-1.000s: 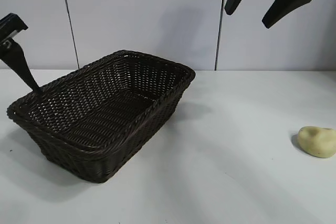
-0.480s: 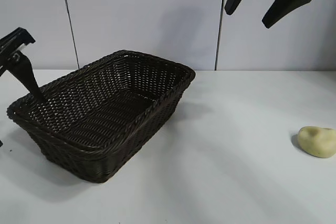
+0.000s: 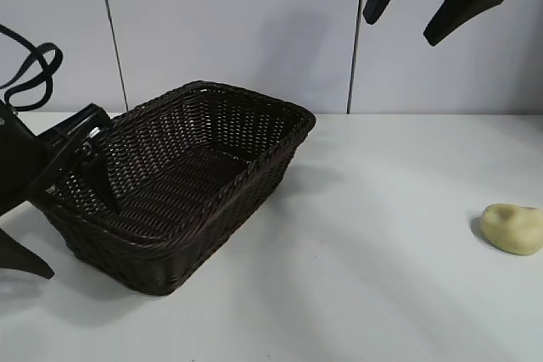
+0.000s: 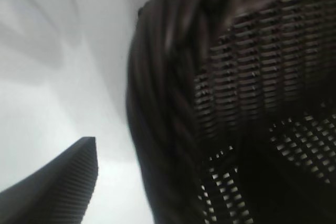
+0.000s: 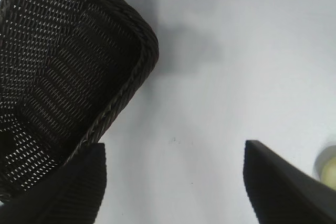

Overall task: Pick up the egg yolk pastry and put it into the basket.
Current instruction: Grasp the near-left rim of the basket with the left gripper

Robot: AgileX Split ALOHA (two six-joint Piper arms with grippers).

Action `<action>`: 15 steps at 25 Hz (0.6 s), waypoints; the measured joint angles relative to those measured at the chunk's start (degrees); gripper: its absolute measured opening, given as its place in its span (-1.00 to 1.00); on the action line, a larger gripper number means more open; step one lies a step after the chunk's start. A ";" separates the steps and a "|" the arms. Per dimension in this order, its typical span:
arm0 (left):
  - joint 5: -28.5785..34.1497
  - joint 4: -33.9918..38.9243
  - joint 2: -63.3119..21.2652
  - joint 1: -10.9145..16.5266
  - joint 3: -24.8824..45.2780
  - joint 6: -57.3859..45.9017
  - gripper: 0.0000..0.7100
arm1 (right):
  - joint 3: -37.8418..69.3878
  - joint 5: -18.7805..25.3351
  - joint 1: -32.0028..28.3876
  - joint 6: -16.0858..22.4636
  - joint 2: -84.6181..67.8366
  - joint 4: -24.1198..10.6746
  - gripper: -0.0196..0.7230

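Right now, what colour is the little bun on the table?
Pale yellow. The egg yolk pastry shows best in the exterior view, lying on the white table.

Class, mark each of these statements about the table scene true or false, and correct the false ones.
1. The egg yolk pastry lies inside the basket. False: it lies on the table, far to the right of the basket.
2. The right tool hangs open, high above the table. True.
3. The left tool straddles the basket's left rim, one finger inside and one outside. True.
4. The right tool holds the pastry. False: it is empty, and the pastry lies untouched below it.
5. The basket lies tipped on its side. False: it stands upright, its opening facing up.
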 joint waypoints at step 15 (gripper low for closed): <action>-1.56 -0.66 1.26 0.00 -0.16 -0.62 -0.71 | 0.00 0.00 0.00 0.00 0.00 0.00 0.48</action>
